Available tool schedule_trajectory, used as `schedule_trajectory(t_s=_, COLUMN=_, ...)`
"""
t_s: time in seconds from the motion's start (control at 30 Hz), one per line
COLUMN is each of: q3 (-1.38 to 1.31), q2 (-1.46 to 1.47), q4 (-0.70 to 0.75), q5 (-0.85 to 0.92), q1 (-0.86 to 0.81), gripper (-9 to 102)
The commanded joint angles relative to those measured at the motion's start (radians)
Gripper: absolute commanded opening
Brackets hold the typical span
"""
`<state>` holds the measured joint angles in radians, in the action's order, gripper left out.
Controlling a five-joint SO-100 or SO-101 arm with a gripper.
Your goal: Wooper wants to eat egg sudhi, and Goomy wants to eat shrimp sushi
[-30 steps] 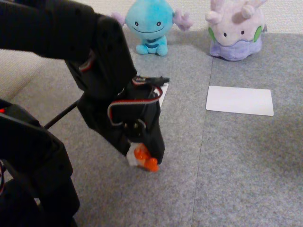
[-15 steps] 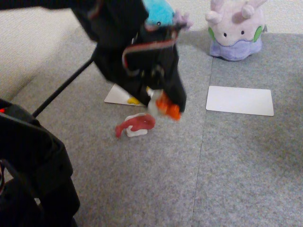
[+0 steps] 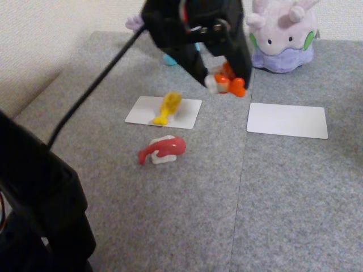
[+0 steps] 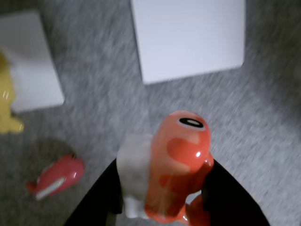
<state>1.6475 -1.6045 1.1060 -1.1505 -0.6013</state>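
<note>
Carrying the shrimp sushi (image 3: 227,85) clear of the grey mat (image 3: 170,221), your gripper (image 3: 226,84) is clamped on it, one black finger (image 4: 230,197) on each side of the orange piece and its white rice. What matters for your coming move is the empty white card (image 3: 287,120) in front of Goomy (image 3: 282,35), near the mat's far right corner: in the fixed view it lies just right of and nearer than the held sushi, and in the wrist view it sits straight ahead, above the sushi's rounded end. The sushi's long axis points roughly toward that card in the wrist view. The egg sushi (image 3: 167,107) already rests on the left card (image 3: 187,113), on Wooper's (image 3: 170,56) side. A pink-red sushi (image 3: 161,151) lies loose on the mat, nearer the camera.
</note>
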Motion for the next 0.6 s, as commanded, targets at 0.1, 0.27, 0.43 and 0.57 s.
schedule_trajectory(t_s=0.1, q3=-0.319, q2=0.175, q4=0.025, q5=0.012, q1=-0.011, gripper=9)
schedule_trajectory(t_s=0.27, q3=-0.522, q2=0.325, q4=0.083, q5=0.057, q1=-0.020, gripper=9)
schedule_trajectory(t_s=0.43, q3=-0.655, q2=0.477, q4=0.084, q5=0.120, q1=-0.054, gripper=9)
schedule_trajectory(t_s=0.57, q3=-0.707, q2=0.575, q4=0.064, q5=0.163, q1=-0.074, gripper=9)
